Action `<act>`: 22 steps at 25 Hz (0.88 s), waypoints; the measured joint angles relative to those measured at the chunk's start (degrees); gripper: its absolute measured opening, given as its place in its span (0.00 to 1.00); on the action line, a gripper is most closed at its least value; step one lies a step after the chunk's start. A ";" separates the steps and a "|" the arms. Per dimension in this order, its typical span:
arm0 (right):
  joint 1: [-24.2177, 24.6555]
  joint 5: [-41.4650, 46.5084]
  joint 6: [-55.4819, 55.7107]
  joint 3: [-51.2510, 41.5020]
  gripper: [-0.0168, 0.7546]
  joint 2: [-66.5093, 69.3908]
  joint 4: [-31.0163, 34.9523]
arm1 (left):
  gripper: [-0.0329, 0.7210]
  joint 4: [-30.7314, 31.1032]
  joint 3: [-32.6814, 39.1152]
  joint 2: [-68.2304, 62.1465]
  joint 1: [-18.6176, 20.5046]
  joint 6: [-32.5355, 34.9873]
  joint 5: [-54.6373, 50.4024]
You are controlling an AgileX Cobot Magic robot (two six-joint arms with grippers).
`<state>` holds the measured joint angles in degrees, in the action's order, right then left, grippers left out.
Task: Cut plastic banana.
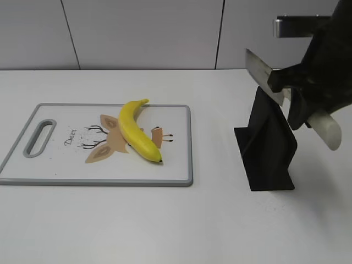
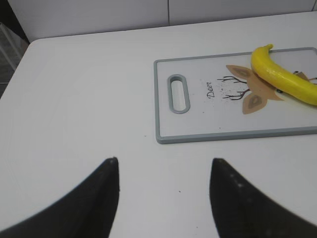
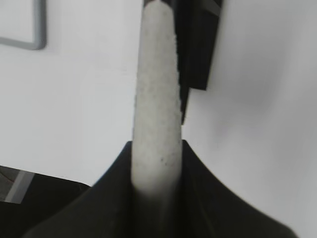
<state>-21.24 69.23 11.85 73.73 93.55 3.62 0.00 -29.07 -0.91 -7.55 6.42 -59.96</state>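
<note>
Right now the right gripper (image 1: 300,88) is clenched on the knife (image 1: 291,96), holding it in the air above the black stand (image 1: 268,148) at the right of the table (image 1: 176,231). In the right wrist view the pale handle (image 3: 154,99) runs straight up between the closed fingers (image 3: 106,188), so the grip looks firm. In the exterior view the blade (image 1: 261,74) points up and to the left, the handle down and to the right.

The banana (image 1: 137,129) lies whole on the board (image 1: 60,170), well apart from the knife, to its left and lower. Its long axis runs diagonally, stem at the far side near the board's top edge, dark tip toward the near right. No cut shows in it yet.

The left gripper (image 2: 163,171) hangs open over bare table just off the board's handle end, holding nothing; the banana sits at the far end of the board from it. It is not seen in the exterior view.

My guess is that the coming move is a carry leftward and down, with the blade turned to cross the banana's long axis near its middle rather than run along it. The right arm has the tool, so the reach falls to it; the left could steady the stem end if needed
</note>
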 joint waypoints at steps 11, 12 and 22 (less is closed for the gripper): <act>-0.06 -0.07 -26.50 7.51 0.26 -3.27 7.19 | 0.78 0.00 -4.30 -5.42 0.00 0.26 0.81; -0.06 -0.07 -30.52 8.26 0.26 -3.21 7.34 | 0.78 0.00 -5.37 -7.55 0.00 0.94 1.60; -0.06 0.06 -49.82 17.27 0.26 4.09 7.40 | 0.78 -5.44 -16.11 -34.63 0.00 16.98 13.81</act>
<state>-21.29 69.29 -37.97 91.00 97.65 11.02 -5.44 -45.18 -35.54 -7.55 23.40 -46.15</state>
